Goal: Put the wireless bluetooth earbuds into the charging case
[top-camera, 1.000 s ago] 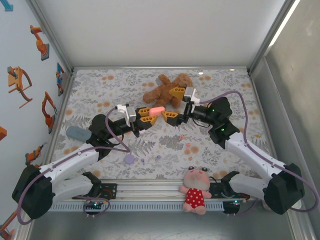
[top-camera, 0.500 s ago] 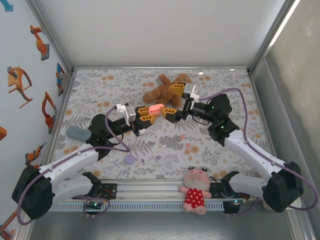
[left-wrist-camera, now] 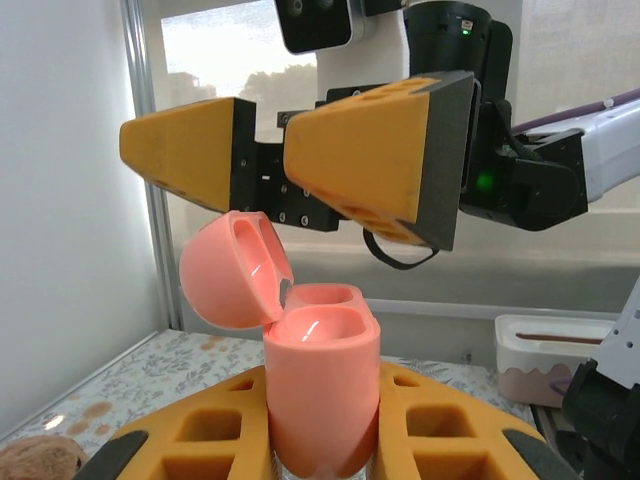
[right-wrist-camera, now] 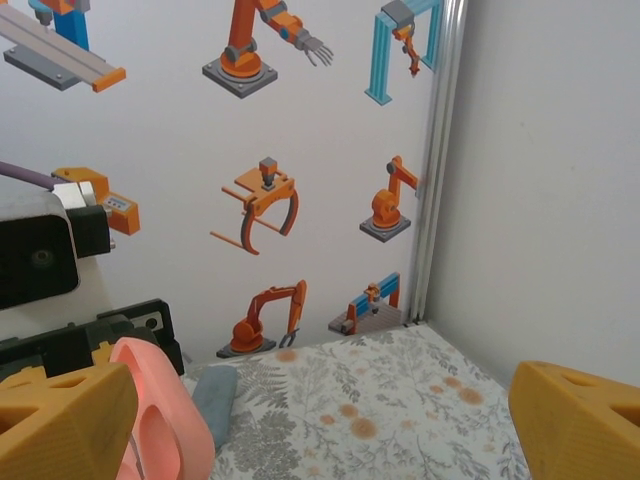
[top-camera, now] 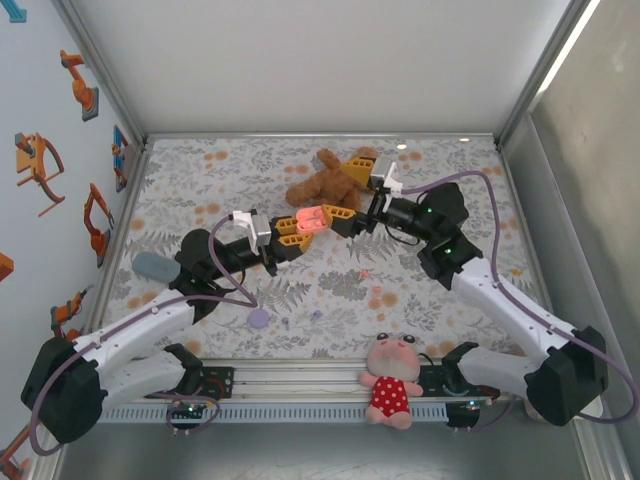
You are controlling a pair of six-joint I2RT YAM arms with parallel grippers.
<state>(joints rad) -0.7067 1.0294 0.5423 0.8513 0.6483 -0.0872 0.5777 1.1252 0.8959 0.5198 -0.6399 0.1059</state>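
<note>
Open case [top-camera: 313, 219] held aloft; earbuds [top-camera: 316, 315] loose on worktop [top-camera: 200, 190].
The left pincer [top-camera: 300, 226] clamps the case, frame centre; the right pincer [top-camera: 338, 198] gapes empty beside its lid. Earbuds, specks at lower centre, judged light, hard, slippery: pinch across the bulb.

Counter [top-camera: 400, 300]: floral print, grey leaves with orange blossoms; walled on the left, far and right sides.
Far centre: brown teddy bear [top-camera: 318, 181], sprawled flat.
Left edge: grey cylinder [top-camera: 155, 266], on its side, near the wall.
Near centre-left: small purple disc [top-camera: 259, 318], flat on the print.
Just right of disc: tiny pale purple piece [top-camera: 316, 315], too small to make out its shape.
Near edge: pink doll [top-camera: 392, 384] in red spotted dress, lying across the mounting rail [top-camera: 300, 380].
</note>
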